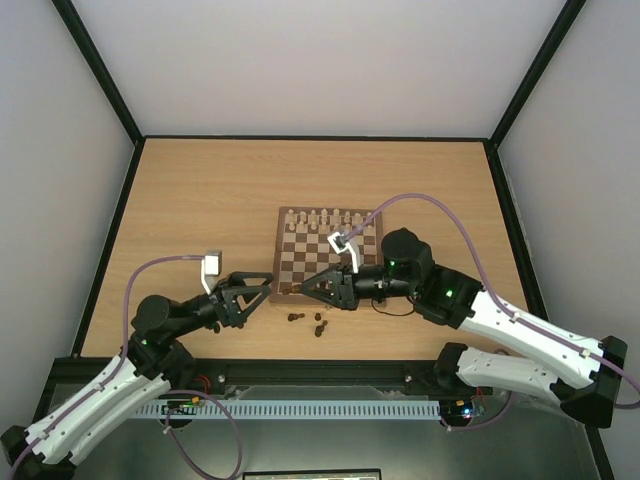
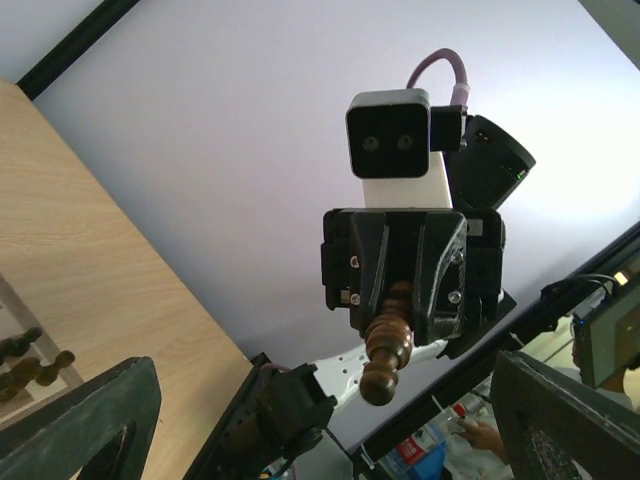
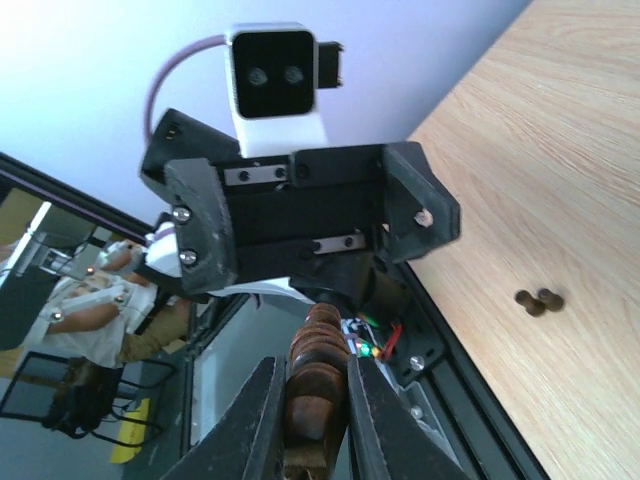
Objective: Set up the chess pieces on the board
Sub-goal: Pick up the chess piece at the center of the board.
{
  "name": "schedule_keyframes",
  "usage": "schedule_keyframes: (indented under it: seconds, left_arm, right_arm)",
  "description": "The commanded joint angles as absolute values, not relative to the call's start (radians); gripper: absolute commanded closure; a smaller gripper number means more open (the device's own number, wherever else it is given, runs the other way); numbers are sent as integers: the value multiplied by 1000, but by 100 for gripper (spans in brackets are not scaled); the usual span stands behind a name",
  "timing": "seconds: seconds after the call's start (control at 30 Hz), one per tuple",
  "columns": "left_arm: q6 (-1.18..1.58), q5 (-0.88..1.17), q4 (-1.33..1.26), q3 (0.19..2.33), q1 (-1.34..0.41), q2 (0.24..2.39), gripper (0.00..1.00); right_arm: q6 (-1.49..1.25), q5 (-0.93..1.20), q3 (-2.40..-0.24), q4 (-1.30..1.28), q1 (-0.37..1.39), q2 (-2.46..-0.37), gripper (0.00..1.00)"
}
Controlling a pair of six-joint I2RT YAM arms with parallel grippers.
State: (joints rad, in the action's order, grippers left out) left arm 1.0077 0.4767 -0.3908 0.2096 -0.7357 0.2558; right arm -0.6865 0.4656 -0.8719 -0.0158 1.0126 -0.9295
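At near edge of board (image 1: 300, 262): dark chess piece (image 2: 385, 345) held aloft
Right gripper (image 1: 308, 288): clamped on that piece
Left gripper (image 1: 262, 284): jaws wide apart, facing it
Table (image 1: 200, 200): several dark pieces (image 1: 320, 320) loose

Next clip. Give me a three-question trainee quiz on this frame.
1. True or false: the right gripper holds a dark piece.
2. Which stands open: A, left gripper; B, right gripper?
3. Fill in: the loose dark pieces lie on the ___, off the board.
Key: 1 true; 2 A; 3 table.
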Motion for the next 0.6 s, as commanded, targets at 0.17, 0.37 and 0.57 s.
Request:
schedule_keyframes:
  seconds: [0.17, 0.37, 0.57]
  left_arm:
    - [1069, 520, -506, 187, -738, 244, 17]
    - [1077, 529, -504, 187, -738, 242, 28]
    - [1077, 522, -487, 181, -738, 241, 38]
  right_arm:
    - [-733, 557, -883, 146, 1008, -999, 91]
    - [-729, 545, -898, 168, 1007, -1041, 91]
    - [-726, 547, -907, 188, 998, -1057, 91]
